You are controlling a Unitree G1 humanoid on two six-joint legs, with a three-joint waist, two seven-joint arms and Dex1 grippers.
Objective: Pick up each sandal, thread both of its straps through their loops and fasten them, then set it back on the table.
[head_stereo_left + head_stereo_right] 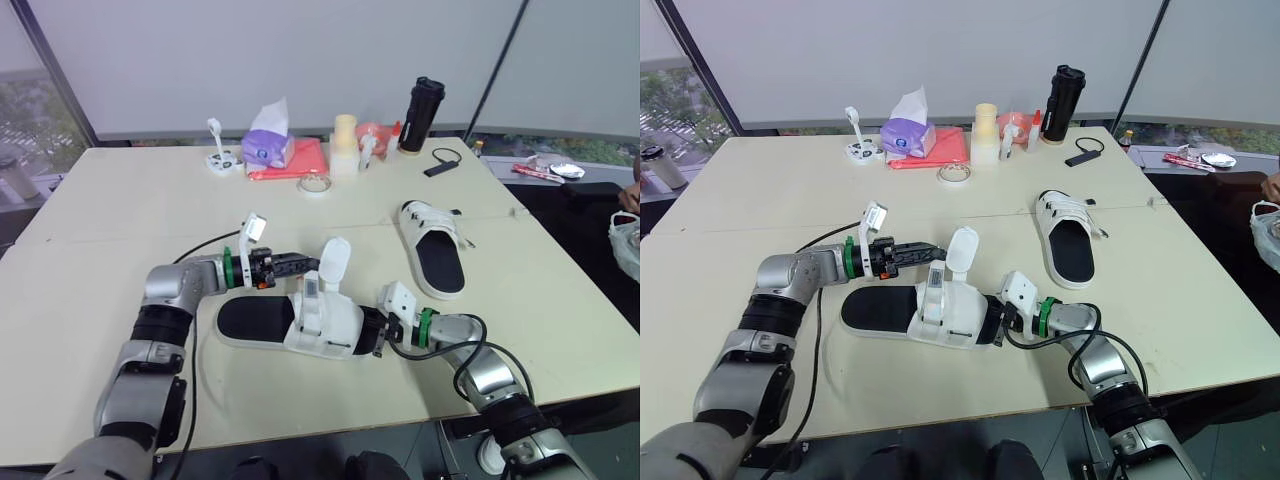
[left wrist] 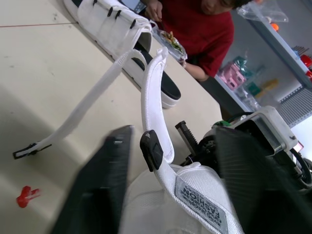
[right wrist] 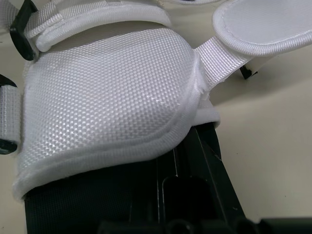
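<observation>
White sandal [image 1: 300,322] lies crosswise on the tabletop [image 1: 120,200], its loose strap [image 1: 335,262] upright just ahead of the left gripper's [image 1: 310,265] open fingers (the nearer arm).

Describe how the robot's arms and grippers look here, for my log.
The left arm and right arm are silver-grey rounded shells with black joints. Each wrist carries a green ring and a white boxy camera module. A black cable loops along each forearm. The left gripper and right gripper are black.
</observation>
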